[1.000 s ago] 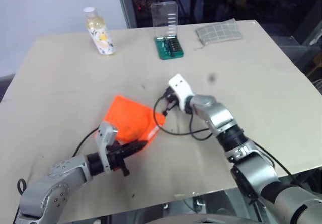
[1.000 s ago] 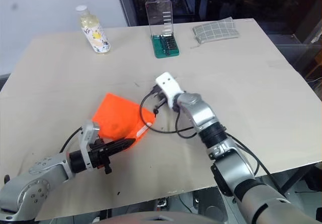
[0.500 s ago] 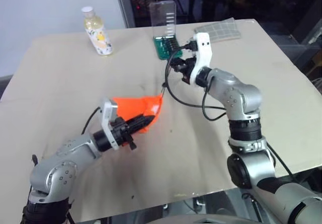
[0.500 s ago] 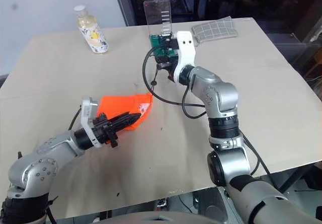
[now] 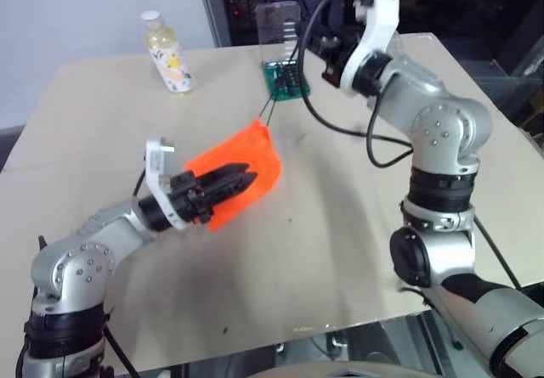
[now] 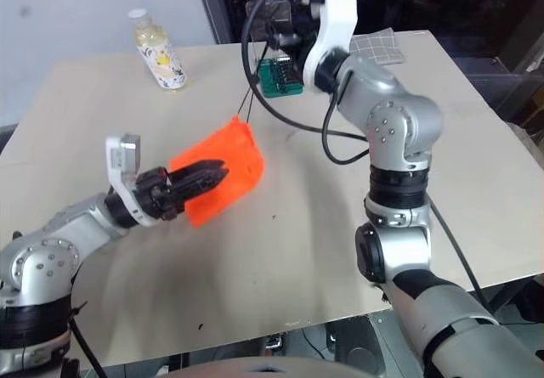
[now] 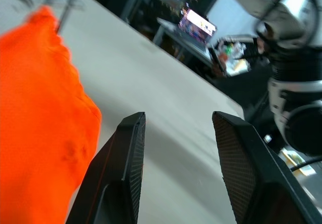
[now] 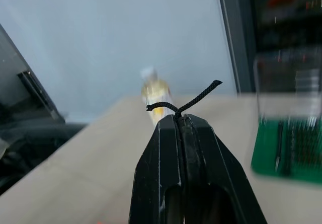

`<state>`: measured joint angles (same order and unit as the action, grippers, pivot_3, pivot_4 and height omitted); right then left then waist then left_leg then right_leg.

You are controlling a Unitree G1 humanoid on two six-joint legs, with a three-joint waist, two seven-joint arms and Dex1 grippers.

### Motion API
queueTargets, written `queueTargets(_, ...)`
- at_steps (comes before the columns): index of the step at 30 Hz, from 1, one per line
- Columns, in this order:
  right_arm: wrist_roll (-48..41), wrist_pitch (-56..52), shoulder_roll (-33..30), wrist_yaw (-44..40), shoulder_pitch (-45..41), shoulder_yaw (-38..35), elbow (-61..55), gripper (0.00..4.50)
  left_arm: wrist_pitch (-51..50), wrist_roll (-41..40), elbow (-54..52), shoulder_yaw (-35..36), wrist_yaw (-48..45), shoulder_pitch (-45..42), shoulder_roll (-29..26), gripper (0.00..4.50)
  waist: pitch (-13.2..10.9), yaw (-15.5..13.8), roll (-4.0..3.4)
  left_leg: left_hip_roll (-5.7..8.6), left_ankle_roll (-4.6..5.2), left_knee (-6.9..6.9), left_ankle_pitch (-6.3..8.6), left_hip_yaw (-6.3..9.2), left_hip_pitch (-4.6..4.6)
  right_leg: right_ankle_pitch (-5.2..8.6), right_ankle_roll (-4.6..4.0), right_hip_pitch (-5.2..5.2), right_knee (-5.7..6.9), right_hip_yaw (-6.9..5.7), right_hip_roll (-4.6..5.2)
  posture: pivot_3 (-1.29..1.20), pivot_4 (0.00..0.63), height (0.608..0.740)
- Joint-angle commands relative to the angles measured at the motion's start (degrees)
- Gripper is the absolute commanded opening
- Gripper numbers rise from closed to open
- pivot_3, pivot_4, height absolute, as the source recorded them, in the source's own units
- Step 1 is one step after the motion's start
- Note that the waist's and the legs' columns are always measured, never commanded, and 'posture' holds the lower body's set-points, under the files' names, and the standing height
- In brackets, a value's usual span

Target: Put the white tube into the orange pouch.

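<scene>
Beside the open left hand (image 7: 176,168) hangs the orange pouch (image 5: 242,174).

My right arm is raised high, elbow bent, its claw (image 8: 182,121) pressed shut with a dark cord pinched at the tips. My left arm reaches low and forward, its claw (image 7: 176,133) with fingers parted.

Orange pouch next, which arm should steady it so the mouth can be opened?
Probably the left. The left gripper is open beside the orange pouch, which hangs lifted. The right gripper is shut on the drawstring cord, holding it up, so it is busy.
</scene>
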<state>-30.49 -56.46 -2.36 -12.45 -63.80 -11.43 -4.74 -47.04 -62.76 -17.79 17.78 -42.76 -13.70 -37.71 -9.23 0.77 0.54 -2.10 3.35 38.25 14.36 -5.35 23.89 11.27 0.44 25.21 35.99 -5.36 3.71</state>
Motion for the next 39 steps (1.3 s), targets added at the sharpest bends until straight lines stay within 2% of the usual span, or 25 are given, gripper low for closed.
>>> queueTargets(1,-1.5,1.0,-1.7,0.0,-4.5,-0.9,-1.6,0.0,0.9,-1.3,2.5,1.1,2.0,-7.1,0.8,2.15,0.0,-0.1,0.06,0.01,0.0,0.0,0.0,0.03,0.05,0.0,0.0,0.02,0.0,-0.03,0.0,0.0,0.15,0.74)
queueTargets(6,-2.4,0.9,-2.8,-0.1,-6.9,-0.1,-1.5,0.0,1.4,-1.0,4.9,-0.8,1.7,-16.6,3.5,2.15,0.0,0.0,0.07,0.01,0.03,0.01,0.01,-0.04,0.07,-0.01,0.0,0.02,-0.03,0.02,-0.02,0.0,0.15,0.74)
queueTargets(11,-2.4,0.6,-3.8,0.4,-9.9,1.0,-1.8,0.0,8.8,8.1,8.1,-6.1,1.1,-23.8,8.0,2.15,-0.1,0.0,0.07,0.01,0.05,-0.02,0.02,-0.12,0.04,-0.02,0.0,0.02,-0.03,0.06,-0.02,0.0,0.15,0.74)
queueTargets(17,-2.1,3.6,-5.8,-1.3,-14.4,0.4,3.5,0.0,18.8,17.1,17.8,-8.5,1.7,-31.5,15.4,2.15,-0.1,0.0,0.13,0.02,0.07,0.03,0.03,-0.15,0.05,-0.02,0.0,0.02,-0.04,0.07,-0.04,0.0,0.15,0.74)
queueTargets(22,-1.0,5.9,-7.7,-2.0,-16.8,0.5,7.7,0.0,23.5,20.4,21.9,-9.4,-0.4,-35.9,19.0,2.15,-0.1,0.0,0.18,0.01,0.09,0.03,0.03,-0.23,0.06,-0.02,0.0,0.04,-0.02,0.13,-0.05,0.0,0.15,0.74)
queueTargets(25,-0.9,6.9,-8.7,-1.9,-18.6,0.0,9.7,0.0,23.8,19.6,21.7,-8.1,-0.7,-37.8,20.0,2.15,-0.1,0.0,0.18,0.01,0.1,0.03,0.04,-0.24,0.11,-0.03,0.0,0.1,-0.02,0.14,-0.03,0.0,0.15,0.74)
queueTargets(30,-0.8,6.7,-8.4,-0.9,-17.9,0.5,9.0,0.0,19.0,12.3,16.5,-6.7,-3.1,-38.9,19.9,2.15,-0.1,0.0,0.18,-0.01,0.12,-0.03,0.06,-0.24,0.11,-0.03,0.0,0.12,-0.03,0.14,-0.01,0.0,0.15,0.74)
queueTargets(35,-1.7,5.1,-7.5,-0.6,-16.5,1.2,7.0,0.0,21.2,14.1,20.9,-4.6,-1.5,-41.5,19.6,2.15,-0.1,0.0,0.18,0.0,0.12,0.04,0.06,-0.23,0.1,-0.03,0.0,0.11,0.03,0.13,-0.01,0.0,0.15,0.74)
queueTargets(39,-2.3,4.4,-7.5,-1.0,-16.5,1.0,7.1,0.0,27.0,21.1,25.9,-6.8,-4.4,-42.4,17.7,2.15,-0.1,0.0,0.18,0.01,0.13,0.07,0.06,-0.27,0.07,-0.03,0.0,0.1,0.06,0.15,-0.03,0.0,0.15,0.74)
